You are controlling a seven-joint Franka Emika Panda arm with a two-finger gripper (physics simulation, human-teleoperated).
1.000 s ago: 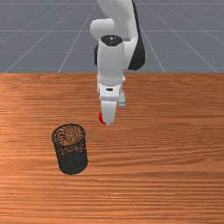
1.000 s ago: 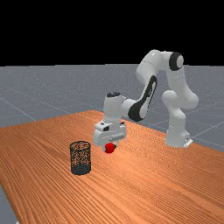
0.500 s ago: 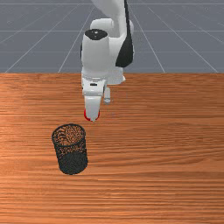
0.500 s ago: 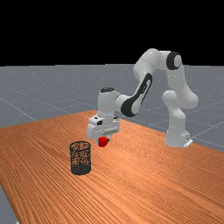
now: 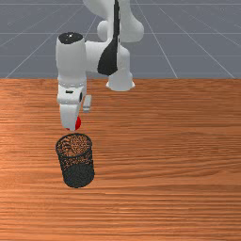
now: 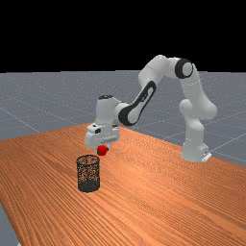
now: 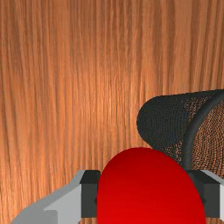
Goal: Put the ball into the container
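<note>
Standing on the table (image 5: 164,164) near the ball (image 6: 102,150), a mesh container (image 5: 76,164).

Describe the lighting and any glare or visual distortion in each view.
Front view: the black wire-mesh container breaks into speckle near its rim; far view: a soft pale sheen lies on the orange-brown wooden table, against a black backdrop; wrist view: the round red ball shades from bright to deeper red.

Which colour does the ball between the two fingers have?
The ball is plain red, which shows best in the wrist view.
</note>
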